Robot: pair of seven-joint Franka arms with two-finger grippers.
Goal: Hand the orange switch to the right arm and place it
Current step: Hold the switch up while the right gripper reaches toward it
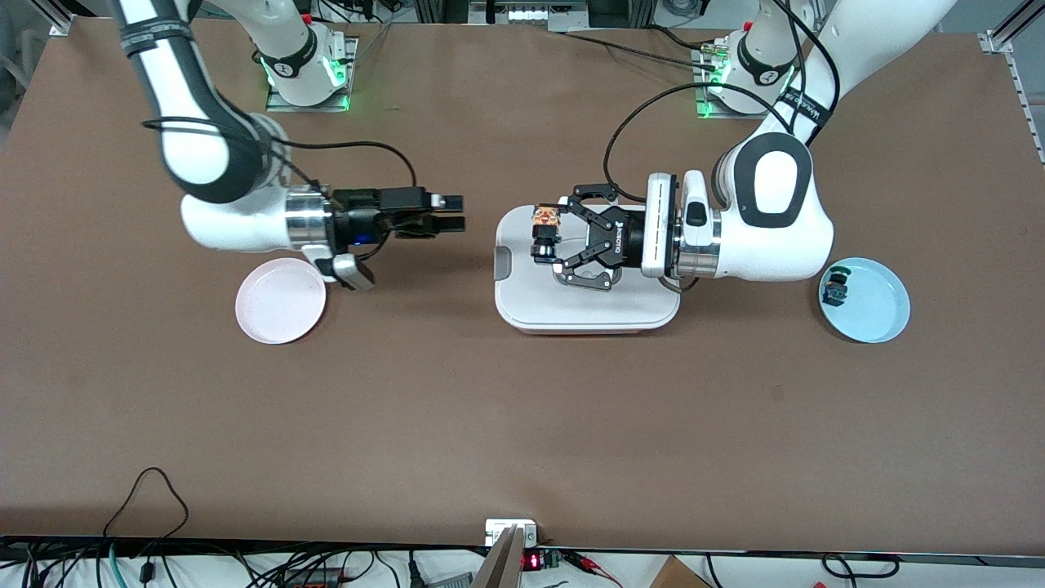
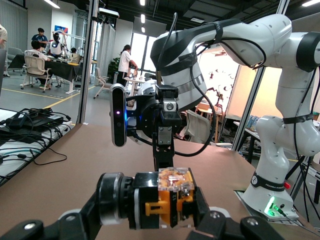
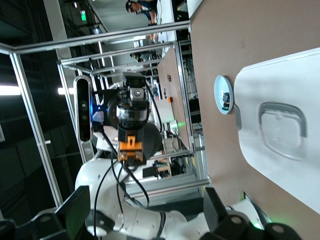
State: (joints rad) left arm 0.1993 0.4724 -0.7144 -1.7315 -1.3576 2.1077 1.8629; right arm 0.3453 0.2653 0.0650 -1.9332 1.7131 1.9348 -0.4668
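Note:
The orange switch (image 1: pixel 544 229) is a small black cylinder with an orange end. My left gripper (image 1: pixel 545 238) is shut on it and holds it sideways in the air over the white tray (image 1: pixel 588 314). In the left wrist view the switch (image 2: pixel 161 200) fills the space between the jaws. My right gripper (image 1: pixel 455 211) is open and empty, level above the bare table, and points at the switch with a gap between them. It shows head-on in the left wrist view (image 2: pixel 163 150). In the right wrist view the switch (image 3: pixel 131 146) shows ahead between my right fingers (image 3: pixel 76 211).
A pink plate (image 1: pixel 280 300) lies under the right wrist. A blue plate (image 1: pixel 873 306) at the left arm's end holds a green-capped black switch (image 1: pixel 835 287). The blue plate (image 3: pixel 223 94) and the white tray (image 3: pixel 285 150) show in the right wrist view.

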